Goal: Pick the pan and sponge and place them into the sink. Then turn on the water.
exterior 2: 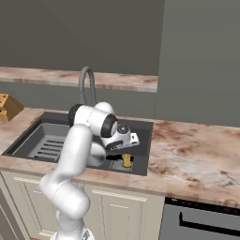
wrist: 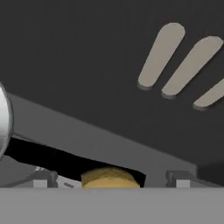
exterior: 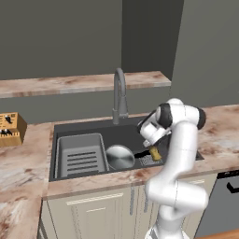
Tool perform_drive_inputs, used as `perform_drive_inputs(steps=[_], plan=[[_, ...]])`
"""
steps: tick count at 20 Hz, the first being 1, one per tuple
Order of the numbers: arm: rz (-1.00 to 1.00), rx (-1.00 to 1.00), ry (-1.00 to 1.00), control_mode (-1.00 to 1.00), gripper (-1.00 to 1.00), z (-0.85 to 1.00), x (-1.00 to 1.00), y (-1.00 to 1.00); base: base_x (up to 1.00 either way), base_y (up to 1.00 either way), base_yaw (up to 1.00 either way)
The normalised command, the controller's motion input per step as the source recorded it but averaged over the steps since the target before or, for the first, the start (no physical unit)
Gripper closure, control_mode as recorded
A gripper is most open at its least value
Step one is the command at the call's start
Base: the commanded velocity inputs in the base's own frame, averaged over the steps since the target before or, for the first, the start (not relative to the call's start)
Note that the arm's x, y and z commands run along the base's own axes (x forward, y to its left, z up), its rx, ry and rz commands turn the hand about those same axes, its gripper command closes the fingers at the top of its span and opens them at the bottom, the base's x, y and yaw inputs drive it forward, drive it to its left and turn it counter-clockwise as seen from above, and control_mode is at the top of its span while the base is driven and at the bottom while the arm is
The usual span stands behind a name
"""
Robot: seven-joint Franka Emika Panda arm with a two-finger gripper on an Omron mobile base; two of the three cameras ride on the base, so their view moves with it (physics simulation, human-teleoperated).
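The silver pan (exterior: 120,156) lies in the middle of the dark sink (exterior: 88,127), its black handle (wrist: 52,159) pointing right. The yellow-brown sponge (exterior: 155,153) rests on the basin floor at the right end, by the handle's tip. My gripper (exterior: 150,145) hangs just above the sponge, open. In the hand view the sponge (wrist: 111,178) sits between the two wide-set fingertips (wrist: 41,179) and touches neither of them. The right base view shows the sponge (exterior 2: 126,160) below my gripper (exterior 2: 123,151). No water runs from the arched faucet (exterior: 120,95).
A grey ridged rack (exterior: 80,155) fills the sink's left part. A wooden knife block (exterior: 9,129) stands on the counter at the left. Pale slots (wrist: 162,54) mark the basin wall ahead of the hand. A dishwasher front (exterior: 224,200) is at lower right.
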Motion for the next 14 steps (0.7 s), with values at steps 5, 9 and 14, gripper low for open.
perform_drive_inputs(steps=[5, 9, 14], plan=[[0.0, 0.17, -0.1, -1.0, -1.0, 0.47, -0.18, 0.0, 0.0, 0.0, 0.0], [0.0, 0.16, -0.08, -1.0, -1.0, 0.35, -0.13, 0.0, 0.0, 0.0, 0.0], [0.0, 0.1, -0.05, -1.0, -1.0, 0.22, 0.0, 0.09, 0.0, 0.0, 0.0]])
